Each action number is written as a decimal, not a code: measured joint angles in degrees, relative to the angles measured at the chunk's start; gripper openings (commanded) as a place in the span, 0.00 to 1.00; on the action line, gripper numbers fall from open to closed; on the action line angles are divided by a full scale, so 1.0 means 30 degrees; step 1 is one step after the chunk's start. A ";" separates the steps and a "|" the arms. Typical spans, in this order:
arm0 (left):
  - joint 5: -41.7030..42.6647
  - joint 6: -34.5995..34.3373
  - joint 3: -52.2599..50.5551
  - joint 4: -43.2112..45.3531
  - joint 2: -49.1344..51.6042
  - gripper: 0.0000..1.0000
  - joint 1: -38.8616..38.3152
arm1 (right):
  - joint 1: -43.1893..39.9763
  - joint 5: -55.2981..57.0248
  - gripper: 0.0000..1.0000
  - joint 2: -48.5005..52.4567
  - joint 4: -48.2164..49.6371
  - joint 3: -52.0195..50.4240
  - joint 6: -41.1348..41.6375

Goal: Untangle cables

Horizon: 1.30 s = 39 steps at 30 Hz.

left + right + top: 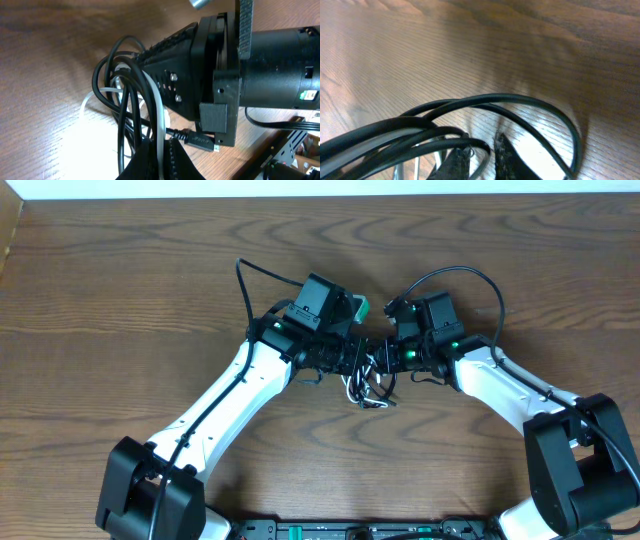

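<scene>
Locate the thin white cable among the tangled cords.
In the left wrist view, the thin white cable runs down the middle of the black cable loops and passes between the fingertips of the left end effector at the bottom edge.

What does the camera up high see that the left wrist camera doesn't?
Only overhead: the whole left arm and right arm, and the wide table around them. Only the left wrist: a black plug end up close, and the white cable running down between the left fingers. Both: the black-and-white cable tangle, with the left gripper and right gripper meeting at it.
</scene>
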 measured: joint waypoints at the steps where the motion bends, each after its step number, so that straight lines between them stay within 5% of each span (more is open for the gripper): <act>1: -0.0095 0.0095 0.0000 -0.0299 0.0000 0.07 0.0000 | 0.0044 0.0459 0.01 0.0000 -0.0335 0.0000 0.0066; 11: -0.4801 0.0510 0.0000 -0.3599 -0.0007 0.07 0.0903 | -0.0036 0.7934 0.01 0.0000 -0.4925 0.0109 0.1741; 17: -0.6870 0.0495 0.0000 -0.3774 -0.1115 0.08 0.3708 | -0.1355 1.0681 0.01 0.0000 -0.5923 0.0109 0.2062; 39: -0.5486 -0.1428 -0.0080 -0.1188 -0.4495 0.08 0.7898 | -0.6863 1.1358 0.01 -0.0022 -0.8007 0.0197 0.3781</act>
